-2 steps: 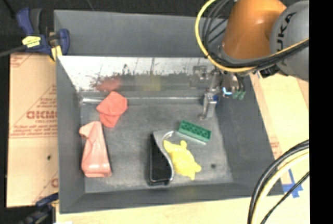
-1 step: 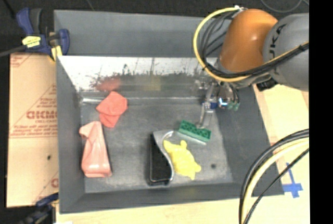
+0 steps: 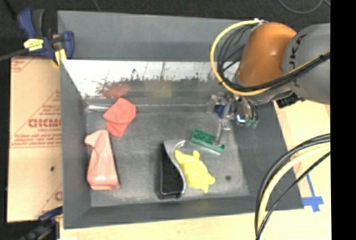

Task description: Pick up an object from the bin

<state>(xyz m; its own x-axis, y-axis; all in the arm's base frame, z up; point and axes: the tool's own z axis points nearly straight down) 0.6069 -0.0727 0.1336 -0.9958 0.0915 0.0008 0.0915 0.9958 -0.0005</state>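
Hanging close over the flat green block (image 3: pixel 204 140) — the pincer (image 3: pixel 224 127), its opening impossible to tell.

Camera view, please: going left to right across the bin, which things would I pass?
pale pink soft bundle → coral-red crumpled piece → black flat case → yellow soft toy → green block → gripper

Grn block (image 3: pixel 207 141), yel toy (image 3: pixel 196 171), pink cloth (image 3: pixel 102 161)
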